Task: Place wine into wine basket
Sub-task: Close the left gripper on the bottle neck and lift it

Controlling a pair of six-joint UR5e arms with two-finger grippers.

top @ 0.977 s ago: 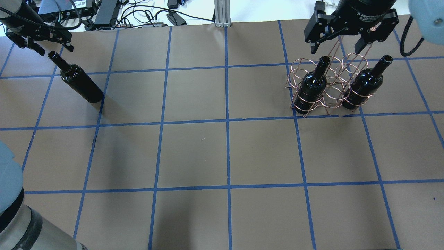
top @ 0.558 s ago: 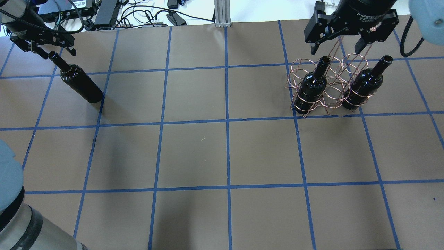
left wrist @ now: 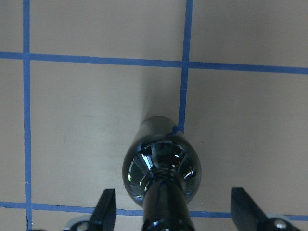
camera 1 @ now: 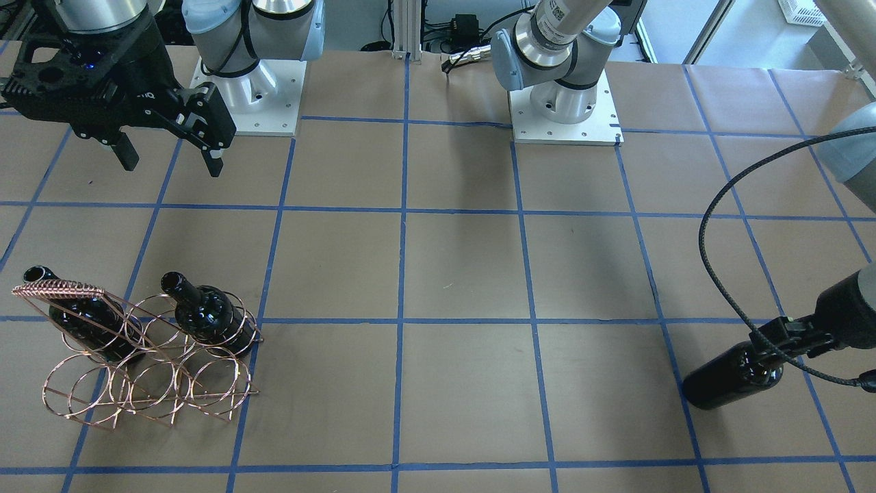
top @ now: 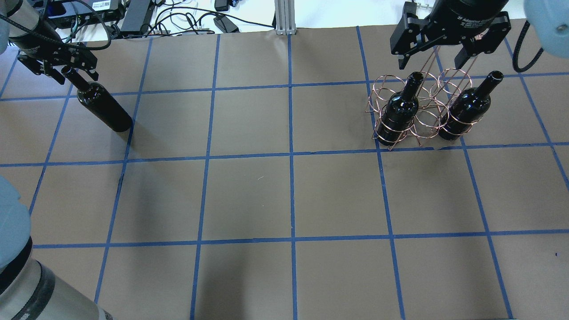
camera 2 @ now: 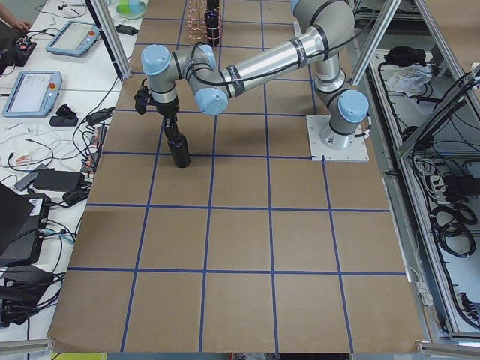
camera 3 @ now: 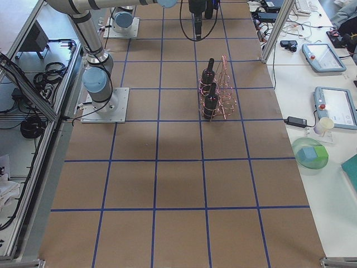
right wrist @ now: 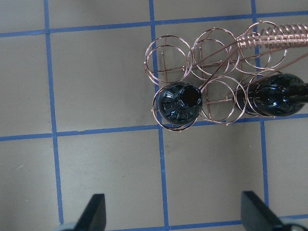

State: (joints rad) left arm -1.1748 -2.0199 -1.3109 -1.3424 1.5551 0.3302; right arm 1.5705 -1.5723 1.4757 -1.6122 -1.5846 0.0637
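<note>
A lone wine bottle [top: 104,109] stands upright at the table's far left; it also shows in the front view [camera 1: 732,376] and the left wrist view [left wrist: 161,166]. My left gripper [top: 71,71] is open and straddles its neck, with the fingers [left wrist: 108,209] clear of the glass. The copper wire wine basket [camera 1: 58,289] stands at the far right and holds two more bottles [top: 400,111] [top: 466,109] in its front loops. My right gripper [top: 433,58] is open and empty, hovering above the basket's far side; the right wrist view looks down on the basket [right wrist: 274,36].
Cables and power bricks [top: 133,15] lie beyond the table's far edge, behind the left gripper. An aluminium post [top: 282,18] stands at the far middle. Several basket loops [right wrist: 168,62] are empty. Blue tape lines grid the brown table [top: 289,195].
My left gripper has moved toward the lone bottle and come down around its neck. The right gripper, the basket and all bottles have not moved.
</note>
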